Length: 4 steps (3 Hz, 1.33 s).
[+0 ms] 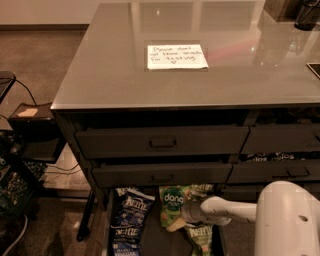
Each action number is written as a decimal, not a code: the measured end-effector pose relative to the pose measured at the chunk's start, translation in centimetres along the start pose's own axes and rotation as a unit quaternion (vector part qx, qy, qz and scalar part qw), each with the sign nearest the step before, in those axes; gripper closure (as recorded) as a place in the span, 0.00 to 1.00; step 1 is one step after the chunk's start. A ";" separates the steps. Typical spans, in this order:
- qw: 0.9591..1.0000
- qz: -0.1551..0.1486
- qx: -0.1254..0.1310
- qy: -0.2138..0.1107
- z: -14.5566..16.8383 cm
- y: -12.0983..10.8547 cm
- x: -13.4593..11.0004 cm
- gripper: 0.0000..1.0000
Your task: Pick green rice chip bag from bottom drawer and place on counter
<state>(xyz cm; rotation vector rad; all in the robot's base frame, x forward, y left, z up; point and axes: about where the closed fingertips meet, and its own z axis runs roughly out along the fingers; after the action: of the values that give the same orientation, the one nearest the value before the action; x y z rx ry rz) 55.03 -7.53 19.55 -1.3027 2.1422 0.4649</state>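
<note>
The green rice chip bag [173, 201] with white "dang" lettering lies in the open bottom drawer [150, 240], at its back middle. My gripper [176, 220] reaches in from the right on a white arm [227, 210] and sits at the bag's lower right edge, touching it. An olive "Kettle" bag [200, 235] lies just below the gripper. A dark blue "Kettle" bag [129, 217] lies to the left. The glossy grey counter [110, 65] above carries a white handwritten note [177, 56].
Two drawers with handles [162, 142] sit above the bottom drawer, with more drawers to the right [280, 170]. A dark box [30, 125] and cables stand on the floor at the left. A dark cup [307, 15] stands at the counter's far right corner.
</note>
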 end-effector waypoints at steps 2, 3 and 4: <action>0.998 0.065 0.004 -0.011 1.2 -1.0 1.3 0.00; 0.995 0.093 0.014 -0.018 1.7 -2.2 1.9 0.00; 0.992 0.122 0.019 -0.027 2.2 -3.0 2.4 0.00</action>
<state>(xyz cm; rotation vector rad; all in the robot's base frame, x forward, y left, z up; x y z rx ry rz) 57.46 -9.34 16.32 -1.0007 2.2629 0.5492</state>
